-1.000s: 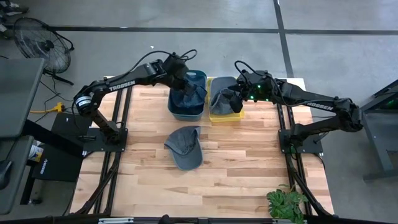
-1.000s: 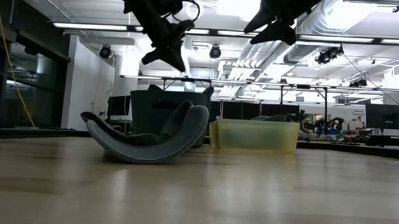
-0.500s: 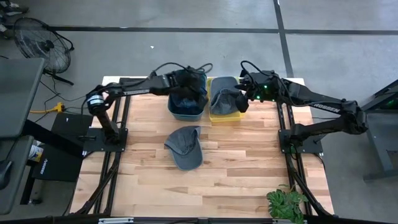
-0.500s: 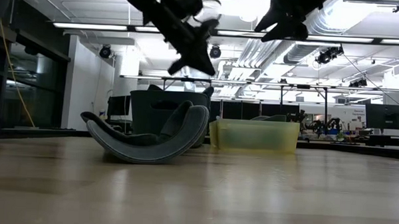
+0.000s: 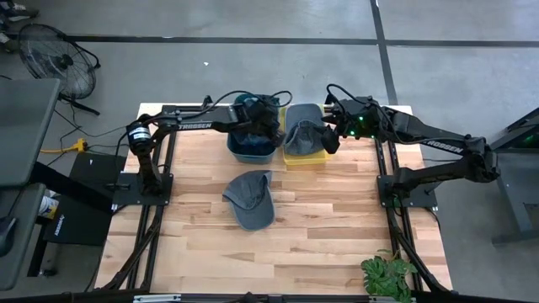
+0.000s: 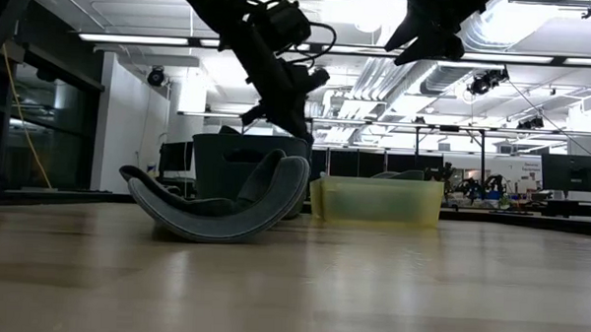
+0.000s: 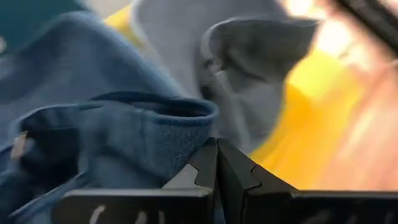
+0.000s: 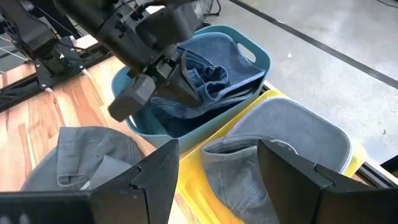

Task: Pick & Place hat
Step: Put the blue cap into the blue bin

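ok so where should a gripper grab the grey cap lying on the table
Probably the brim of the grey cap. In the low view the cap lies upturned, its brim curving up clear of the wooden table. Coming from above at that raised edge, one finger inside and one outside, looks easiest.

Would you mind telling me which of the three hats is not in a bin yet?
The grey hat lying on the bare wooden table; the blue hat sits in the blue bin and another grey one in the yellow bin.
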Tool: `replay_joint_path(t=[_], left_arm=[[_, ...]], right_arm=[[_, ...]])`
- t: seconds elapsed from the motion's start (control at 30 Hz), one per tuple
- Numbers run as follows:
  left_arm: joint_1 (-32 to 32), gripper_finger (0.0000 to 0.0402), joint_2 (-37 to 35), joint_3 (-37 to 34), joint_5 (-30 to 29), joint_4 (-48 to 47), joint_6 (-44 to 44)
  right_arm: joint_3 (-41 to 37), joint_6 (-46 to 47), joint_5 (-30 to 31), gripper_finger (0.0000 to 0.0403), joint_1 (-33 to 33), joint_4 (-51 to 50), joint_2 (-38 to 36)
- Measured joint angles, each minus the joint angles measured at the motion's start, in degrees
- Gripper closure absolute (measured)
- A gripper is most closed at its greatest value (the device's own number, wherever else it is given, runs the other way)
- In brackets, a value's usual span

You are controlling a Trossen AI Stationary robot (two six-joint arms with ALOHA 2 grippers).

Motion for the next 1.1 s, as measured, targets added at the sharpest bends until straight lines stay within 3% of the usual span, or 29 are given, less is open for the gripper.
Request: replay_joint_path(t=[0.37, 0.77, 1.1], left_arm=[[0.0, 0.0401, 1.4, 0.1, -7.8, -6.0, 0.4], [0.0, 0.0401, 7.0, 0.0, -6.6, -7.2, 0.2], [0.0, 0.0401, 6.4, 0.0, -6.1, -7.8, 0.4]], right_arm=[[0.0, 0.6, 0.0, 0.0192, 0.0, 0.0, 0.0], [0.0, 1.8, -0.4, 0.0192, 0.0, 0.0, 0.0], [0.0, 2.0, -1.3, 0.0192, 0.0, 0.0, 0.0]])
